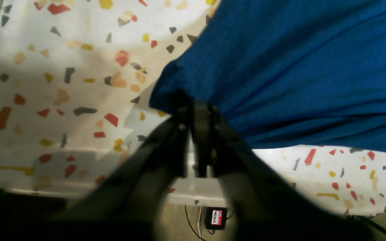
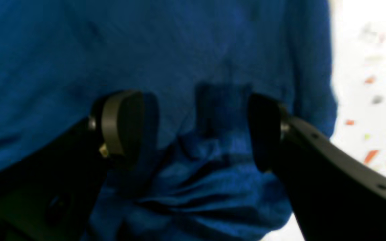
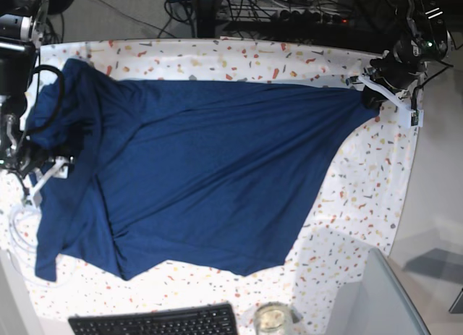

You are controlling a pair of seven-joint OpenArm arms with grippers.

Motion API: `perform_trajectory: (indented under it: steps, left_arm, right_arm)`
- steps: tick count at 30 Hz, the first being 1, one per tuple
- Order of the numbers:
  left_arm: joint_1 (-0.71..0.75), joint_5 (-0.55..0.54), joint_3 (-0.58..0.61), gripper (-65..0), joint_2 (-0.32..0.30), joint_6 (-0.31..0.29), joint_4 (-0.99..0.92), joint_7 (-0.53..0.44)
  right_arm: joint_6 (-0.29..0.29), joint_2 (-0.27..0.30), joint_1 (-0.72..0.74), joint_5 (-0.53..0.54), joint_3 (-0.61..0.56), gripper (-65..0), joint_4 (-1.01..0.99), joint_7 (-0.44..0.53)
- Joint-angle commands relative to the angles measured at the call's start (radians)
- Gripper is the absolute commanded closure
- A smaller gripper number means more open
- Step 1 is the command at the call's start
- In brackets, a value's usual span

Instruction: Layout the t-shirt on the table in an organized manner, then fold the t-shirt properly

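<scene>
The dark blue t-shirt [image 3: 202, 176] lies spread wide over the speckled table [image 3: 365, 183], bunched along its left side. At the table's far right edge in the base view, my left gripper [image 3: 370, 96] holds a stretched corner of it. In the left wrist view the left gripper [image 1: 194, 107] is shut on that corner of the t-shirt [image 1: 297, 73], lifted a little above the table [image 1: 62, 83]. My right gripper [image 2: 196, 130] stands open over the rumpled t-shirt [image 2: 186, 187], with cloth lying between its fingers [image 2: 122, 124] but not pinched. In the base view it is at the left edge [image 3: 43, 177].
A black keyboard [image 3: 152, 324] and a glass jar [image 3: 271, 319] sit at the front edge. A grey box [image 3: 376, 295] stands at the front right. White cable loops [image 3: 20, 226] lie at the left edge. Cables and equipment [image 3: 289, 13] lie behind the table.
</scene>
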Motion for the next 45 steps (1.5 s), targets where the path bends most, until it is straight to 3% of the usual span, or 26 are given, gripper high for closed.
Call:
perform_trajectory:
  steps: [1,5,7,9,12,15,17,21,25,29,38,45]
  left_arm:
    - [0.009,-0.004,-0.007,-12.8,-0.013,0.001,0.014,-0.015]
    - [0.013,-0.005,-0.038,-32.9,-0.013,0.001,0.014,-0.015]
    - [0.013,-0.010,-0.088,-39.3,-0.011,0.001,0.014,-0.015]
    - [0.013,-0.010,-0.131,-41.5,-0.011,0.001,0.014,-0.015]
    - [0.006,-0.010,-0.174,-41.1,-0.011,-0.001,0.016,-0.015]
    - [-0.001,-0.010,-0.177,-41.1,-0.011,-0.001,0.016,-0.016]
    - [-0.019,-0.010,-0.177,-41.1,-0.011,-0.001,0.010,-0.016]
    - [-0.033,-0.007,-0.188,-41.1,-0.014,-0.001,-0.039,-0.018]
    - [-0.048,-0.004,-0.188,-41.1,-0.017,-0.001,-0.085,-0.027]
    - [-0.050,-0.002,-0.186,-41.0,-0.017,-0.001,-0.150,-0.125]
    - [-0.051,-0.002,-0.186,-41.0,-0.017,-0.001,-0.157,-0.133]
    - [-0.050,-0.002,-0.186,-41.0,-0.017,-0.001,-0.154,-0.133]
  right_arm:
    - [0.003,0.018,0.043,-0.007,0.005,-45.2,-0.004,0.045]
    - [0.003,0.018,0.055,-0.018,0.003,-45.2,-0.045,0.088]
    - [0.003,0.018,0.055,-0.018,0.003,-45.2,-0.044,0.088]
    - [0.003,0.018,0.055,-0.018,0.003,-43.1,-0.044,0.088]
    - [0.008,0.018,0.054,-0.018,0.003,-28.5,-0.041,0.088]
    - [0.009,0.018,0.054,-0.016,0.003,-8.3,-0.039,0.085]
    - [0.009,0.018,0.054,-0.015,0.003,0.0,-0.038,0.085]
    - [0.009,0.018,0.048,-0.015,0.003,0.0,-0.024,0.078]
    - [0.009,0.015,0.006,-0.013,0.005,0.0,0.107,-0.002]
    - [0.009,-0.030,-0.046,-0.016,0.003,0.0,0.291,-0.060]
    - [0.011,-0.146,-0.064,-0.015,-0.006,0.0,0.530,-0.225]
    - [0.011,-0.237,-0.066,-0.013,-0.179,0.0,0.705,-0.332]
